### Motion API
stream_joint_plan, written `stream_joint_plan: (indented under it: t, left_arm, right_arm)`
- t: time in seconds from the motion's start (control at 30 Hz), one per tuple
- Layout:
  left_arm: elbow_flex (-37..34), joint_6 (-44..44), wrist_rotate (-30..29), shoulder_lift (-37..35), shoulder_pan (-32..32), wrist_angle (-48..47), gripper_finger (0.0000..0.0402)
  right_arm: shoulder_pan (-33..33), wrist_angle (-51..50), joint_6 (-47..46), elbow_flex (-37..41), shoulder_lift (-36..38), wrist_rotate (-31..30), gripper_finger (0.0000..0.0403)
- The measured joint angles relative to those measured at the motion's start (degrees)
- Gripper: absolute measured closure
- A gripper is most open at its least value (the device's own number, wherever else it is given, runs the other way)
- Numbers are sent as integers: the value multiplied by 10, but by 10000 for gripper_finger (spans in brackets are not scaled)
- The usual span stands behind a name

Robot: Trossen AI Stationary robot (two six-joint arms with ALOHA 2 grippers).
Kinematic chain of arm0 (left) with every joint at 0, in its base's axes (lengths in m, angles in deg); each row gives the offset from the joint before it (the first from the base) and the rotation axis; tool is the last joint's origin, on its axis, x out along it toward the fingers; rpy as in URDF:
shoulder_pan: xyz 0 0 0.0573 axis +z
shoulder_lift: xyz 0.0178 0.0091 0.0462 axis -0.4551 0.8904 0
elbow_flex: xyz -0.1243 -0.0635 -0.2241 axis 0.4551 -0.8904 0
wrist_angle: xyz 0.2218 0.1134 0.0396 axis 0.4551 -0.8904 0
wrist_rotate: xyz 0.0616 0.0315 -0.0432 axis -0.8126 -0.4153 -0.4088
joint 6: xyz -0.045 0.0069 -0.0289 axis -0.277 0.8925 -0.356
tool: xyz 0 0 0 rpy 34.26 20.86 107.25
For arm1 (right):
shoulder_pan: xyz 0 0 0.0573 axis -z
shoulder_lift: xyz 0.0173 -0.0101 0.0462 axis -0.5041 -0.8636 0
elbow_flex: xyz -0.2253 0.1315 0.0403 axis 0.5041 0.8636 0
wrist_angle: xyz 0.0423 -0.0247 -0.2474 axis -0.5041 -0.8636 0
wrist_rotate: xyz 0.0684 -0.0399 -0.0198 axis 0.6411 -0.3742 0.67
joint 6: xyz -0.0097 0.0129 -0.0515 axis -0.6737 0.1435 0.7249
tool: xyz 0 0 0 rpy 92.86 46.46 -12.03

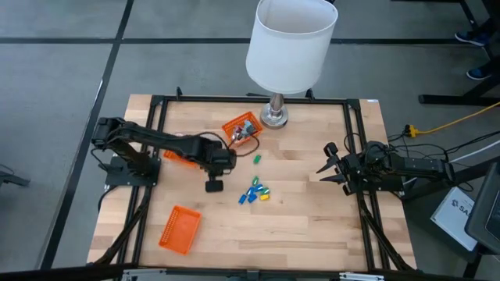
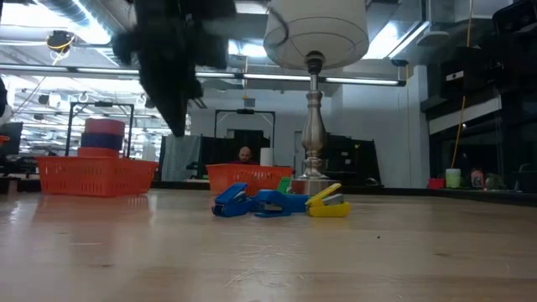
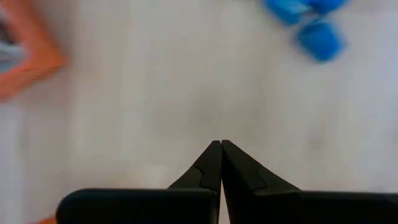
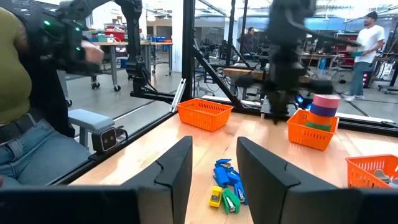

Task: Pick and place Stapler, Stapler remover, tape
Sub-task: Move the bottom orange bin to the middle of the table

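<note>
A cluster of small blue, green and yellow stapler-like pieces (image 1: 254, 193) lies on the wooden table's middle; it shows too in the low view (image 2: 277, 202) and the right wrist view (image 4: 225, 185). One green piece (image 1: 256, 158) lies apart, farther back. Stacked rolls of tape (image 4: 325, 106) stand in an orange basket (image 4: 311, 129) at the left. My left gripper (image 1: 215, 186) hangs shut and empty above bare table, left of the cluster, pointing steeply down (image 3: 221, 148). My right gripper (image 1: 328, 168) stands open and level at the right side, holding nothing (image 4: 214, 163).
A lamp with a white shade (image 1: 291, 43) stands at the far middle, its base (image 1: 273, 117) beside an orange basket (image 1: 242, 129) with items in it. Another orange basket (image 1: 180, 229) sits near left. A person (image 4: 25, 93) sits by the table's near side.
</note>
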Motion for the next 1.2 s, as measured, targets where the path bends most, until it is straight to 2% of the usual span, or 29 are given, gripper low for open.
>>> stream_joint_plan:
  t: [0.2,0.5,0.6,0.77,0.97,1.2]
  left_arm:
    - [38,-106,79,-2,-79,-27,399]
    - [46,-364,186,-2,-234,-84,399]
    - [45,-452,191,-2,-288,-83,400]
    - [18,-554,158,-2,-364,-79,399]
    - [-55,-601,148,14,-404,-50,400]
    - [-80,-519,103,67,-399,-17,400]
  right_arm:
    - [0,0,0,0,0,0,274]
    - [0,0,0,0,0,0,274]
    - [0,0,0,0,0,0,274]
    - [0,0,0,0,0,0,274]
    - [0,0,0,0,0,0,274]
    - [0,0,0,0,0,0,274]
